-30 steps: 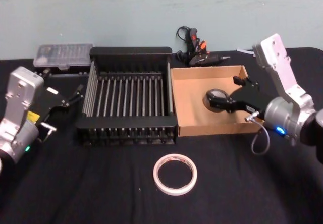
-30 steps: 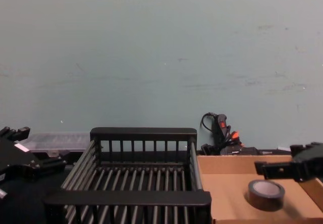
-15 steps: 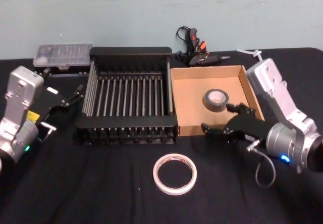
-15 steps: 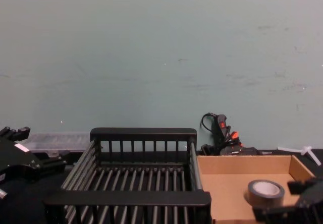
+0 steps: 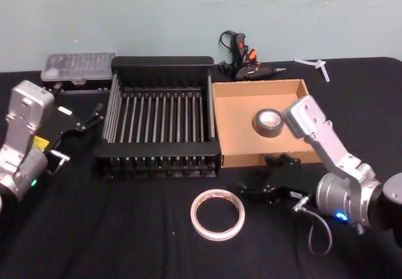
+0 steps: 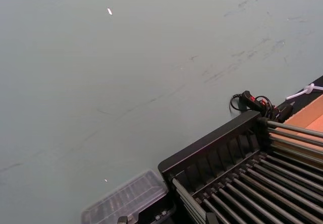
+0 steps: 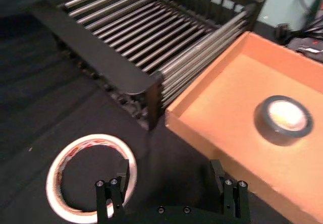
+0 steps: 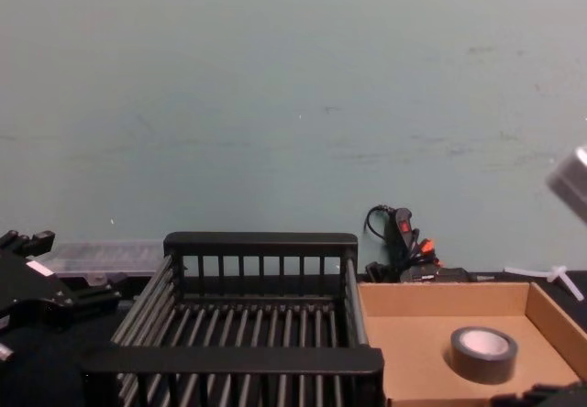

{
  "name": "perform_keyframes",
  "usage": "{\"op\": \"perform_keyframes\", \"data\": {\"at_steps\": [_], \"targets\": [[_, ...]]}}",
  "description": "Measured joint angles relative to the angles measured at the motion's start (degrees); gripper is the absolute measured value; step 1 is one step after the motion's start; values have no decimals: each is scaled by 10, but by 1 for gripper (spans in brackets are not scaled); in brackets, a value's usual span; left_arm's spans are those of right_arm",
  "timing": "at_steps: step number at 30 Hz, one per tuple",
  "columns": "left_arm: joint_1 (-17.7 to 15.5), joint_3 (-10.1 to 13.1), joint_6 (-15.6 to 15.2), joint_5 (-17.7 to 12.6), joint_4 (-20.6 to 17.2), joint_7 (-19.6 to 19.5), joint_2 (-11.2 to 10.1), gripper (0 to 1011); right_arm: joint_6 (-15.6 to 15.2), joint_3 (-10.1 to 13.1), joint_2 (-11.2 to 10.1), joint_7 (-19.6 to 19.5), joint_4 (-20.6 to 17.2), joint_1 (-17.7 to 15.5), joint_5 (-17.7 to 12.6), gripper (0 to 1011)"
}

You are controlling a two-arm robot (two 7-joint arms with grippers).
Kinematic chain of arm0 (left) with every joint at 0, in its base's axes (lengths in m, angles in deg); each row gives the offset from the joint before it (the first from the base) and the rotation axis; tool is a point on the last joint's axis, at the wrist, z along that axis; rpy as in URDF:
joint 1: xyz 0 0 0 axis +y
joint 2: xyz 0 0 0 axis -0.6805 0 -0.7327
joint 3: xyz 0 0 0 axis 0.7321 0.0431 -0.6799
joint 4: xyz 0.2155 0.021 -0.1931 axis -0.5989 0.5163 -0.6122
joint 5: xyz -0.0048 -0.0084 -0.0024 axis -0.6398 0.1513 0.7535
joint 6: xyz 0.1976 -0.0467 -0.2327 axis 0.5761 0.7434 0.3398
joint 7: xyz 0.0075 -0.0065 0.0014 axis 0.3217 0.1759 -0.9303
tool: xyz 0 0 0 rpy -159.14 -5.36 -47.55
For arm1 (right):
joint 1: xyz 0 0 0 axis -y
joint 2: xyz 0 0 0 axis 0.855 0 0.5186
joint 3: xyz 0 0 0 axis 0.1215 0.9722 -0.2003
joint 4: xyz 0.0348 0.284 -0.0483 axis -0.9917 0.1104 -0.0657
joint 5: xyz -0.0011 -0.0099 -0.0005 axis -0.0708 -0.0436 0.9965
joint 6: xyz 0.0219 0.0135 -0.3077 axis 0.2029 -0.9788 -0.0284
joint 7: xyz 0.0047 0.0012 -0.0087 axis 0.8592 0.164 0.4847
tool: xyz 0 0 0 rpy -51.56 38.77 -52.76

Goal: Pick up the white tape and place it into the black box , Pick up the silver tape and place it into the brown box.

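**Silver roll is home; the white ring is the awkward one**

I see the silver tape (image 5: 268, 122) lying flat in the brown box (image 5: 233, 134), so that half looks done. The white tape (image 5: 217, 215) lies flat on the table (image 5: 125, 229), near of the black box (image 5: 162, 122), and my right gripper (image 5: 259, 193) sits low just right of it, fingers spread and empty. My left gripper (image 5: 88, 120) is parked to the left of the black box; its fingers stand open.

My worry is the ring itself: it is thin and lies flush on the cloth, so a finger coming in too high could skate over the rim and shove it away. A low carry could also clip the black box's thick near rim.

The right wrist view gives me what the head view does not: one finger (image 7: 119, 183) seems to overlap the ring's edge, though it is soft there. The chest view shows the silver tape's height against the brown box wall.
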Motion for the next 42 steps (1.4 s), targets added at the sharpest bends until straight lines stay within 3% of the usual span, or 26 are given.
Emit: {"op": "perform_keyframes", "data": {"at_steps": [16, 42], "targets": [[0, 0, 0, 0, 0, 0, 0, 1001, -21, -41, 1, 14, 9, 12, 7, 1000], [0, 0, 0, 0, 0, 0, 0, 1001, -39, -57, 16, 16, 26, 24, 27, 1002]]}}
